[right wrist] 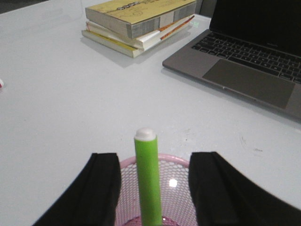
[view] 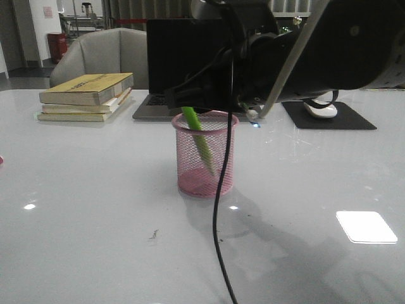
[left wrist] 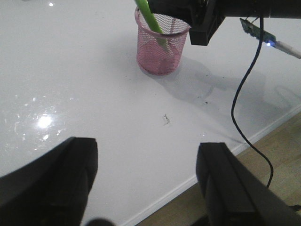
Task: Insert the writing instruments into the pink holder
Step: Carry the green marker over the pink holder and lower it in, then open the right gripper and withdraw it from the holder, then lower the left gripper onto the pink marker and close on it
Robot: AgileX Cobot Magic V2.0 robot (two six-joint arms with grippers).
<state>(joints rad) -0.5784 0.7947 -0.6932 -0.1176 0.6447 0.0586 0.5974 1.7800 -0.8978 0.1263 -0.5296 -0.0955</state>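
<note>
Green pen [right wrist: 147, 181] btwn right end effector [right wrist: 151, 188] fingers.

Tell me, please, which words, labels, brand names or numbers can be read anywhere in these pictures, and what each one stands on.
None can be read.
Top book of the stack: dark marks on its yellow cover, too small and blurred.
Laptop: keyboard legends too small to make out.
Pale sign on the far wall: blurred.
Green pen and pink holder: no lettering shows.
</note>
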